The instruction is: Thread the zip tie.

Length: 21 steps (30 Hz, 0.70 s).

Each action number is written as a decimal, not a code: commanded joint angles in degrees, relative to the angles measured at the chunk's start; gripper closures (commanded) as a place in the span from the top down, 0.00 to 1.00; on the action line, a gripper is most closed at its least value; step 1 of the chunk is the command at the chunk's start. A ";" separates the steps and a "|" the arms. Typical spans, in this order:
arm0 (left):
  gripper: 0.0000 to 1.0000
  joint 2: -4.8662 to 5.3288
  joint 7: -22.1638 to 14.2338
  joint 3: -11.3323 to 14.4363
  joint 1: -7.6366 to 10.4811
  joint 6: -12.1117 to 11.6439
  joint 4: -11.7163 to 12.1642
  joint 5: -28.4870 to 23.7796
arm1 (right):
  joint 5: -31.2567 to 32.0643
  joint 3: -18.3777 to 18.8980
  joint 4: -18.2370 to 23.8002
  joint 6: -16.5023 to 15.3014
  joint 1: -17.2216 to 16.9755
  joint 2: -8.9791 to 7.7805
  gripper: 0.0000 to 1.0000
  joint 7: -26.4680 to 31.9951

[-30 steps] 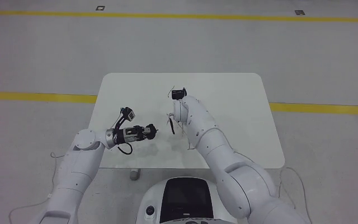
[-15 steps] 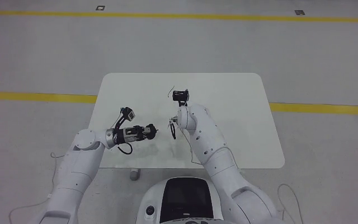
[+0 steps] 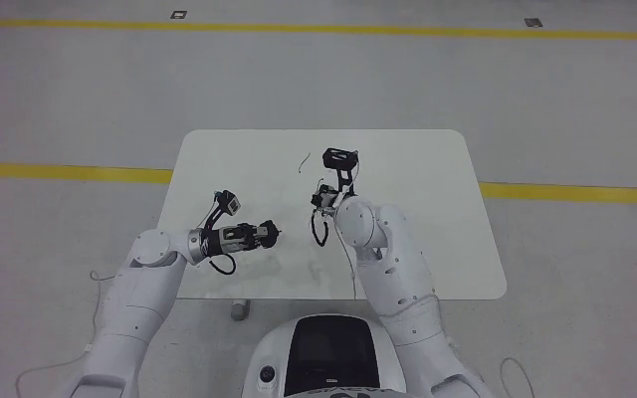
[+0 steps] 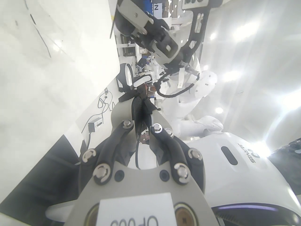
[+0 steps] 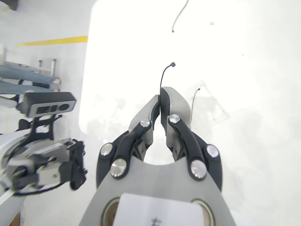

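Zip tie (image 5: 163, 74) is being pinched by the clenched right gripper (image 5: 160, 94), head poking forward, likely readied for threading; left gripper (image 3: 274, 233) is hovering opposite, also clenched.

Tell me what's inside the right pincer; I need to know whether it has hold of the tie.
The right pincer is shut on a black zip tie, whose head end curves out past the fingertips. The stretch clamped between the pads is hidden.
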State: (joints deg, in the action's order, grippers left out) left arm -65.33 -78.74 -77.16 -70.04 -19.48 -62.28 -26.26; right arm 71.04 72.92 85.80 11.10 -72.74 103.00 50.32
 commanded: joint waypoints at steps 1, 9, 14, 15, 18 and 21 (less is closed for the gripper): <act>0.00 0.00 0.00 0.00 0.00 0.00 0.00 0.00 | -3.31 0.27 3.15 -3.36 -2.41 -0.90 0.00 -0.79; 0.00 0.00 0.00 0.00 0.00 0.00 0.00 0.00 | -9.02 1.06 6.69 -7.96 -5.67 -2.15 0.00 -3.01; 0.00 0.00 0.00 0.00 0.00 0.00 0.00 0.00 | -9.02 1.06 6.69 -7.96 -5.67 -2.15 0.00 -3.01; 0.00 0.00 0.00 0.00 0.00 0.00 0.00 0.00 | -9.02 1.06 6.69 -7.96 -5.67 -2.15 0.00 -3.01; 0.00 0.00 0.00 0.00 0.00 0.00 0.00 0.00 | -12.68 1.18 7.74 -10.07 -7.26 -2.63 0.00 -7.30; 0.00 0.00 0.00 0.00 0.00 0.00 0.00 0.00 | -15.60 0.89 9.68 -14.90 -10.84 -3.81 0.00 -13.42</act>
State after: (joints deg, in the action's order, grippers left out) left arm -65.33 -78.74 -77.16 -70.04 -19.48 -62.28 -26.26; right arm 56.33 73.91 94.85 -1.91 -82.06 99.67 39.46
